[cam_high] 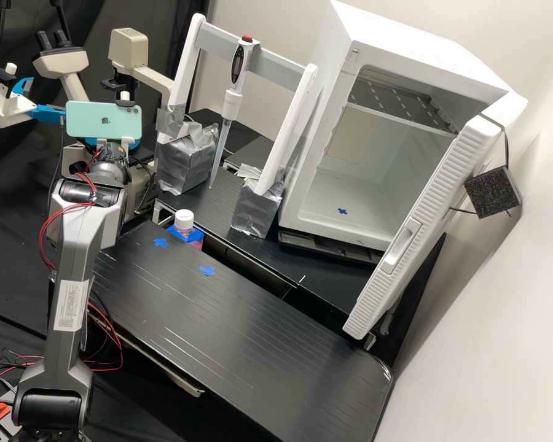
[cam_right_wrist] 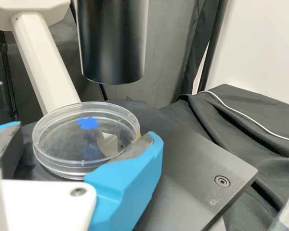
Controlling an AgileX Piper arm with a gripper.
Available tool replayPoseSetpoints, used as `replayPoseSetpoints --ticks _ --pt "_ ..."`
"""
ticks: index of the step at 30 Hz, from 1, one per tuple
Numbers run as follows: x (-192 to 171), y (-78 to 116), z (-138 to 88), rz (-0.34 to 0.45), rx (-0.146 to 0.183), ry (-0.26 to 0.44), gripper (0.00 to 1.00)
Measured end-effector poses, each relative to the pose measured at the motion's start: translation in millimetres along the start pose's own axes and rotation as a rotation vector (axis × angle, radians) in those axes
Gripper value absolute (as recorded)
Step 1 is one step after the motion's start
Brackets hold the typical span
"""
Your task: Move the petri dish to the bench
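"Where's the petri dish?"

"Over the microscope's flat, matte grey stage, beneath that smooth black cylinder. Clear plastic, round and shallow, with a glossy rim."

"And the claw?"

"Closed, its two blue fingers either side of the dish. A gap shows at one side; at the other, a dark pad overlaps the rim, and I can't tell if they touch."

"Is the dish resting on the stage?"

"Hard to say. Its underside is hidden. One finger's cut off, too, and from high up the mint phone covers things."

"That cloth?"

"Black, softly creased."
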Motion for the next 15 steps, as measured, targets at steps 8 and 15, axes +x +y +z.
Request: replayPoseSetpoints --ticks 8,15 --pt "-0.1 0.2 0.6 -0.004 0.023 0.001 0.0" --pt "-0.4 1.7 2.4 -0.002 0.022 -0.002 0.0"
